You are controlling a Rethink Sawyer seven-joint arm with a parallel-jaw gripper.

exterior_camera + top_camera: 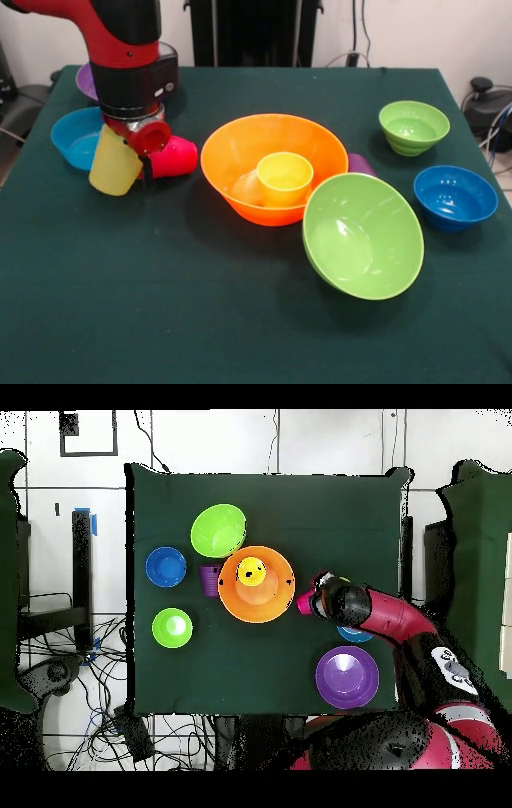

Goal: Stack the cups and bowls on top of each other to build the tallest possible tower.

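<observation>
Your gripper (128, 152) hangs over the table's side, beside the orange bowl (240, 152). By it is the pale cup (114, 164), tilted with its mouth up toward the wrist. The fingers themselves are hidden behind the cup and the red fitting, so you cannot tell how wide they stand.

The red-pink cup (172, 158) lies on its side just behind the gripper, mouth toward it. It is likely a spare piece awaiting a later pick.

Container status:
- Orange bowl: sits upright near the table's middle and forms the tower base. It holds one yellow-orange cup (284, 178), upright and open end up, slightly off centre.
- Big green bowl (364, 236): tilted, leaning against the orange bowl's rim. Empty.
- Purple cup (360, 164): wedged behind the orange bowl and the big green bowl, mostly hidden in the front view.
- Small green bowl (414, 126) and blue bowl (454, 197): upright, apart from the tower. Empty.
- Second blue bowl (76, 138): partly under the arm. Empty as far as visible.
- Purple bowl (347, 676): upright near the table's edge. Empty.

The tower stands at two pieces. The pale cup is not part of it, and you cannot tell whether it is held.
</observation>
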